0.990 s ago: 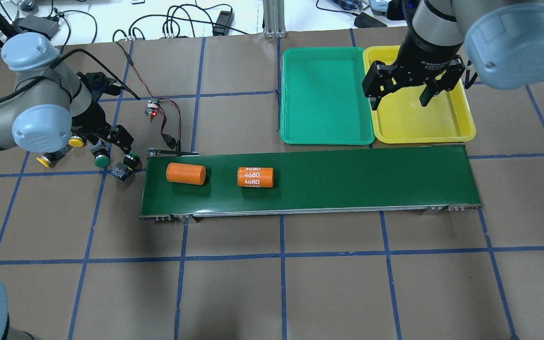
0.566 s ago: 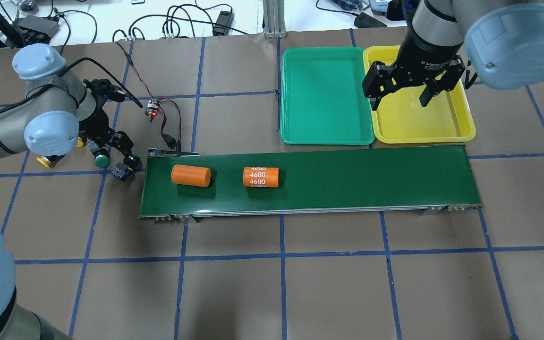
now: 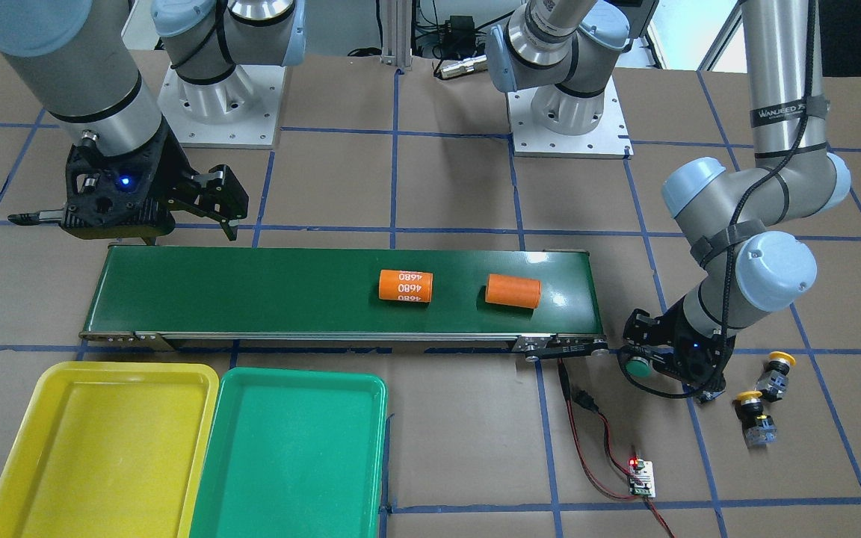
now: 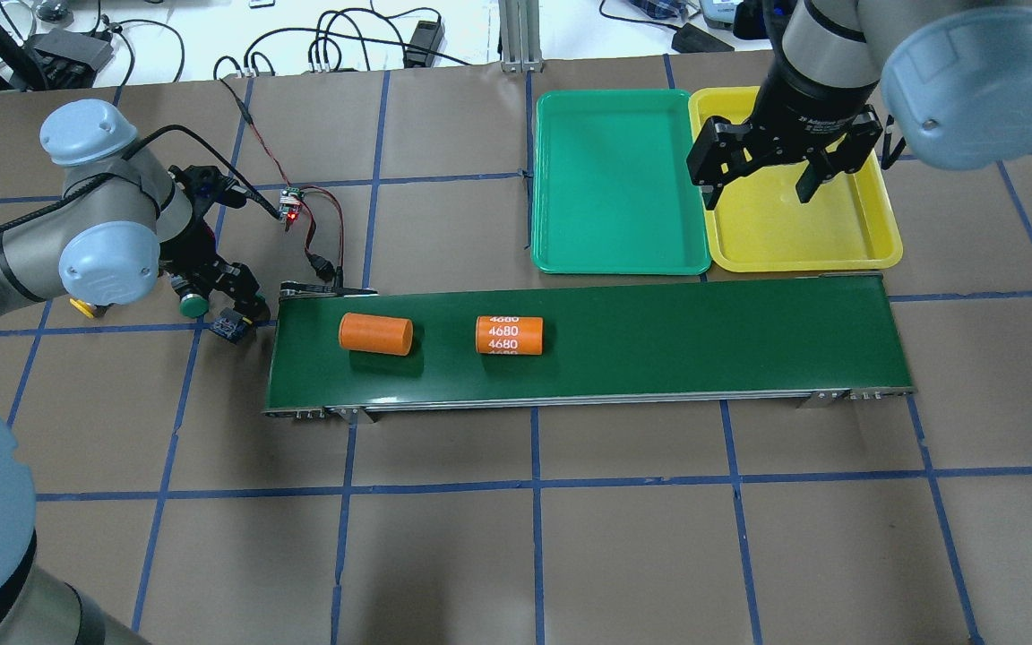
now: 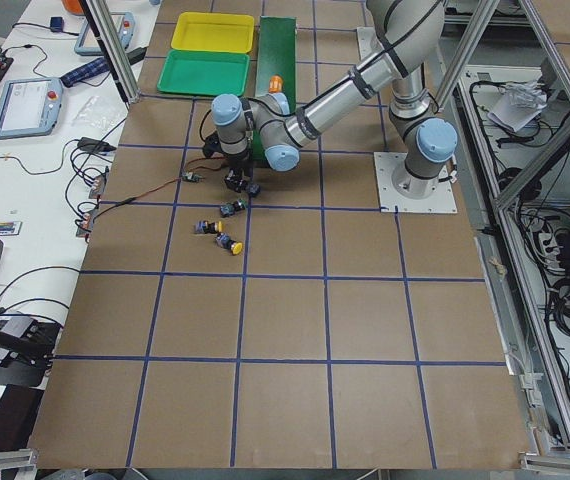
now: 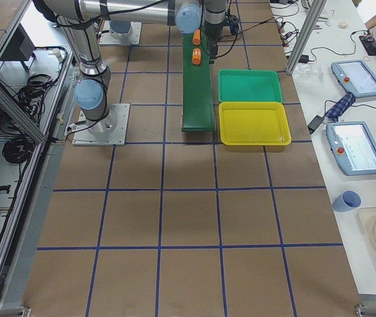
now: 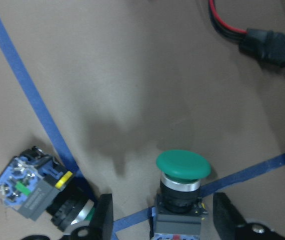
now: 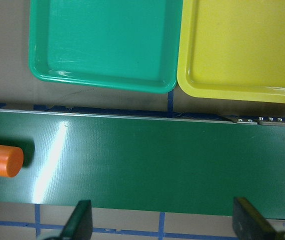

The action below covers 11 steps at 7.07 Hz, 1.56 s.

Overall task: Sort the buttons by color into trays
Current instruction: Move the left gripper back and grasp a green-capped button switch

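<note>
You've got a dark-green conveyor belt (image 4: 659, 345) on the brown-papered, blue-taped counter (image 4: 570, 537). Two orange cylinders lie on it, apart: one plain (image 4: 375, 333), one printed 4680 (image 4: 509, 335). A small board (image 4: 290, 206) has its red LED lit, with a red-and-black lead (image 7: 270, 45) attached.

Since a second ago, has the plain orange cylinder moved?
Yes. The plain orange cylinder has slid along the conveyor belt toward the green tray.

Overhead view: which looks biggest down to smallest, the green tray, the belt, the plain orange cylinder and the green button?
Largest to smallest:
1. belt
2. green tray
3. plain orange cylinder
4. green button
None look alike in size.
</note>
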{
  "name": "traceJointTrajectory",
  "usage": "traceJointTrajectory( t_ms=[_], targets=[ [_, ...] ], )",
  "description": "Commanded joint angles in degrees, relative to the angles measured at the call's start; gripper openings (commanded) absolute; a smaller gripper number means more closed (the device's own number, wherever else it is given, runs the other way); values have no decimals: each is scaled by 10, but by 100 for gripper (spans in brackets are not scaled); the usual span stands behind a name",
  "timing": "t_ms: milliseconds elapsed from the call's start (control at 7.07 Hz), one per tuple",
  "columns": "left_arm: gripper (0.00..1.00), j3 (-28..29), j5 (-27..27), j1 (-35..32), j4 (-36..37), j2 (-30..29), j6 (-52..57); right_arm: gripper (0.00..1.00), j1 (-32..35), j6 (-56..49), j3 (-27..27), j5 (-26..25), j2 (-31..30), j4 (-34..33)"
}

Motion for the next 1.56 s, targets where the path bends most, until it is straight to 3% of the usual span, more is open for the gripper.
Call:
traceJointTrajectory(
  t_ms=[0, 283, 424, 566, 990, 1415],
  targets=[
    [76, -7, 0, -1, 0, -5, 0, 100, 0, 0, 0, 0, 0, -1],
    [76, -7, 0, -1, 3, -20, 1, 100, 0, 0, 0, 0, 0, 0],
    [35, -5, 1, -1, 3, -25, 1, 100, 0, 0, 0, 0, 0, 0],
    [0, -2, 1, 0, 3, -26, 1, 100, 0, 0, 0, 0, 0, 0],
    [0, 19, -1, 0, -6, 0, -8, 100, 0, 0, 7, -1, -1, -1],
    [0, 49, 3, -14, -91, 51, -127, 100, -1, 0, 8, -1, -2, -1]
  ],
)
